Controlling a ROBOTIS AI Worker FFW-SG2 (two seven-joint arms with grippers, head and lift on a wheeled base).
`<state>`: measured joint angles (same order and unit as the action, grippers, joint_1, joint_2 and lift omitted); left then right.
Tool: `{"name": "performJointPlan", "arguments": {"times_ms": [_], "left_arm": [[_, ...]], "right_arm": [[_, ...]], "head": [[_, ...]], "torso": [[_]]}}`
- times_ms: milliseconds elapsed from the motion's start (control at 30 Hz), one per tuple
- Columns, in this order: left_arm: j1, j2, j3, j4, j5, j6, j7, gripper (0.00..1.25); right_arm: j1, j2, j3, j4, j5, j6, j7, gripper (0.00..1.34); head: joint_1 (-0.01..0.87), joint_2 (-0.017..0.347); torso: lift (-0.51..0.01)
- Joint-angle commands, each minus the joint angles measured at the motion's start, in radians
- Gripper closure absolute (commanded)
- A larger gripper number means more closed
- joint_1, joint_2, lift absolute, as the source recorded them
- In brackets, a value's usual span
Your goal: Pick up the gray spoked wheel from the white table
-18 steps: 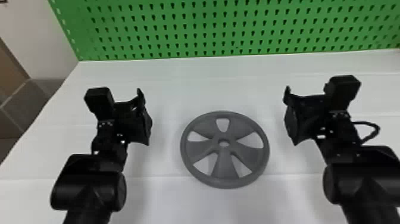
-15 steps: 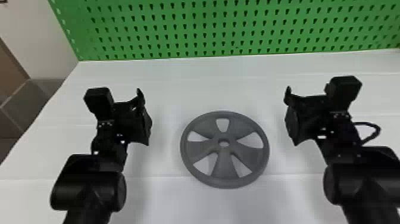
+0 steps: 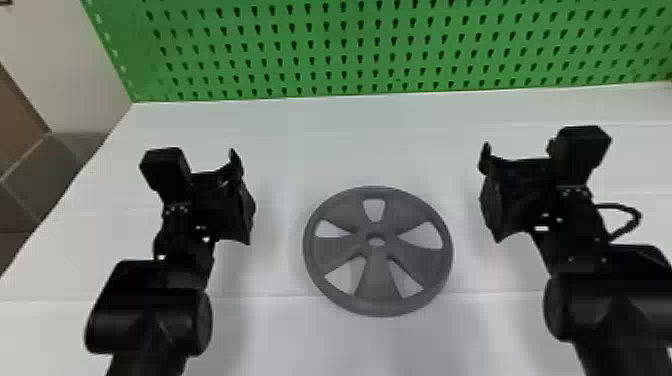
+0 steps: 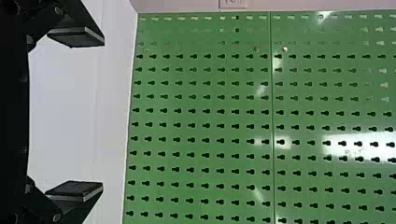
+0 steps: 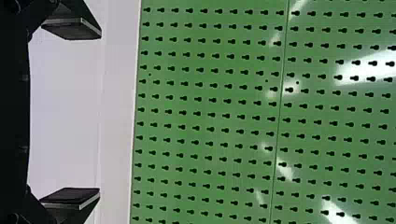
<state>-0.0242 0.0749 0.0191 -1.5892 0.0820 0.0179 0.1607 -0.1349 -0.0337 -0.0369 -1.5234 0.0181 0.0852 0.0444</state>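
The gray spoked wheel (image 3: 378, 280) lies flat on the white table (image 3: 280, 340), between my two arms in the head view. To its left is my left gripper (image 3: 242, 195), apart from it. On the other side, my right gripper (image 3: 489, 195) is held clear of the wheel. In the left wrist view, the left gripper (image 4: 102, 114) stands open, its two fingers wide apart with nothing between them. The right gripper (image 5: 99, 112) is likewise open and holds nothing in the right wrist view.
A green perforated board (image 3: 350, 50) rises along the table's far edge. Beyond the table's left edge are a pale wall (image 3: 75, 75) and gray blocks (image 3: 45, 170). A cable (image 3: 631, 215) loops out beside the right wrist.
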Motion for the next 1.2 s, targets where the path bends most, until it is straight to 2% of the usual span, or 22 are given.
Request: {"name": "performJointPlan", "arguments": {"times_ms": [0,400,600,767,1167], "left_arm": [[0.0,0.0,-0.001,0.0,0.001,0.001,-0.001,0.19],[0.0,0.0,0.002,0.0,0.004,0.001,0.0,0.19],[0.001,0.0,0.005,0.0,0.005,0.001,-0.001,0.19],[0.001,0.0,0.005,0.0,0.005,0.001,-0.001,0.19],[0.0,0.0,0.002,0.0,0.007,0.001,0.0,0.19]], "right_arm": [[-0.002,-0.005,0.005,0.0,-0.007,0.004,0.0,0.11],[-0.018,-0.006,0.015,0.0,-0.01,0.022,0.0,0.11],[-0.052,-0.008,0.032,-0.001,-0.026,0.068,0.002,0.11],[-0.104,-0.015,0.058,-0.017,-0.037,0.166,0.002,0.11],[-0.267,-0.025,0.092,-0.032,-0.053,0.508,0.002,0.11]], "head": [[0.779,0.117],[0.779,0.118],[0.779,0.118],[0.779,0.118],[0.779,0.118]], "torso": [[-0.087],[-0.087],[-0.087],[-0.087],[-0.087]]}}
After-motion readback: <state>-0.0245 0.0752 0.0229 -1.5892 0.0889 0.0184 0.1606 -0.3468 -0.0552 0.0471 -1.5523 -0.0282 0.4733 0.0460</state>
